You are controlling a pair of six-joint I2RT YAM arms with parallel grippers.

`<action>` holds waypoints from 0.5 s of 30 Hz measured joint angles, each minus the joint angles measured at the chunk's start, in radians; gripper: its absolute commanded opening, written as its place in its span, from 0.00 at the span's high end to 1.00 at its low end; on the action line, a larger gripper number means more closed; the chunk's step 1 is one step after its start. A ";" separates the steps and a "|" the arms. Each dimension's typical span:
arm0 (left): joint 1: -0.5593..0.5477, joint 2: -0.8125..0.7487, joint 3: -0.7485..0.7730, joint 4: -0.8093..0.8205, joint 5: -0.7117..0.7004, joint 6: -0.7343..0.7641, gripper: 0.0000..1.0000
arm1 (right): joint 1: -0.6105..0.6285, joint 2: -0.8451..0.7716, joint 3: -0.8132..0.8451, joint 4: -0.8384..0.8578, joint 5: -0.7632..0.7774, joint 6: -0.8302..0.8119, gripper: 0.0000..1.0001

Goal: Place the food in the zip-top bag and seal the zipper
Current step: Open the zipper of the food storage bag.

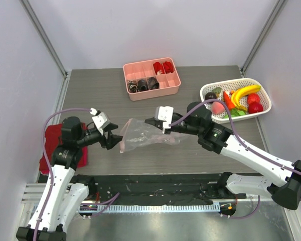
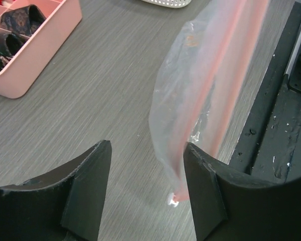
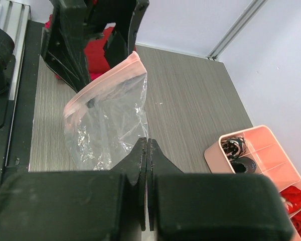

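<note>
Grey wood-grain desk (image 1: pixel 100 95). White mesh basket (image 1: pixel 233 82) far right, colourful toy fruits and vegetables (image 1: pixel 243 93) inside. Clear crinkly zip-top bag (image 1: pixel 145 133) mid-desk between arms. Right hand (image 3: pixel 147 143) pinched closed on bag's end opposite mouth. Left hand (image 2: pixel 148 150) fingers spread, gripping nothing; pale pink zipper strip (image 3: pixel 103 83) against one finger.

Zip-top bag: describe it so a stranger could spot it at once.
Look at the middle of the grey table. The zip-top bag is there, pinched by the right gripper. Unlike the pink tray and white basket, it is clear and crinkly, with a pink strip along its mouth.
</note>
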 measured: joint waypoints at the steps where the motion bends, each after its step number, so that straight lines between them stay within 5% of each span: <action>1: -0.012 0.008 -0.004 0.008 -0.011 -0.003 0.44 | 0.000 0.000 0.001 0.000 -0.003 0.002 0.99; 4: -0.027 0.032 -0.008 0.045 -0.037 -0.026 0.64 | 0.000 0.000 0.003 0.000 -0.011 0.002 0.99; 5: -0.027 0.042 -0.008 0.060 -0.042 -0.037 0.80 | 0.000 0.000 0.003 -0.001 -0.013 0.002 0.99; 7: -0.027 0.061 -0.008 0.079 -0.042 -0.064 0.96 | 0.000 0.000 0.005 0.000 -0.013 0.002 0.99; 10: -0.027 0.066 0.000 0.079 -0.027 -0.117 1.00 | 0.000 0.004 0.005 0.005 -0.004 0.001 0.99; 14: -0.027 0.020 0.097 0.010 -0.039 -0.195 1.00 | 0.000 0.057 0.017 0.064 0.044 0.016 0.37; 15: -0.027 0.005 0.144 -0.029 -0.059 -0.214 1.00 | 0.000 0.077 0.029 0.075 0.057 0.029 0.30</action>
